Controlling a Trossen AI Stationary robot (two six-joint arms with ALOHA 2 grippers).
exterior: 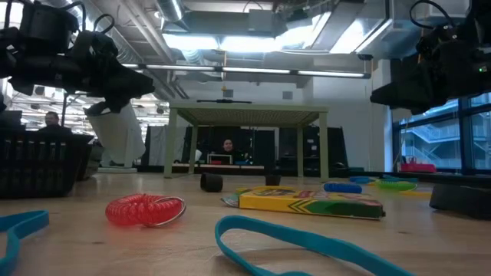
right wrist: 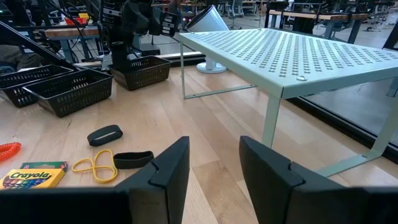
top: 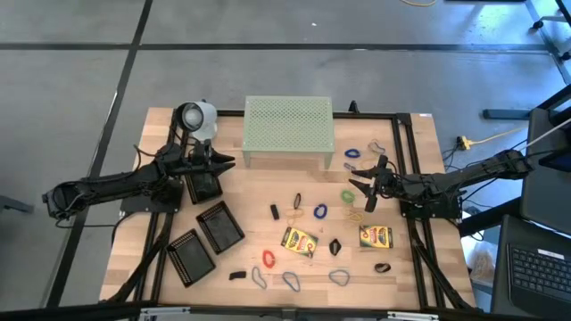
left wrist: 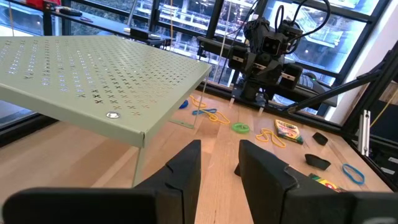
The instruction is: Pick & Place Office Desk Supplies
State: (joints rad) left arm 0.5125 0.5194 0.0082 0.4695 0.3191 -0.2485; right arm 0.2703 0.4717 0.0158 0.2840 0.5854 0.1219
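Over the surface's right side, the right gripper (top: 360, 189) hovered, jaws parted and empty, lined up above the scattered rubber bands (top: 319, 212).

The perforated stand (top: 288, 131) sits at the table's (top: 406, 285) far edge; three mesh trays (top: 219, 226) lie to its left and nearer. Two crayon boxes (top: 300, 241) lie in front of the stand, with rubber bands (top: 319, 211) and black fabric bands scattered around them
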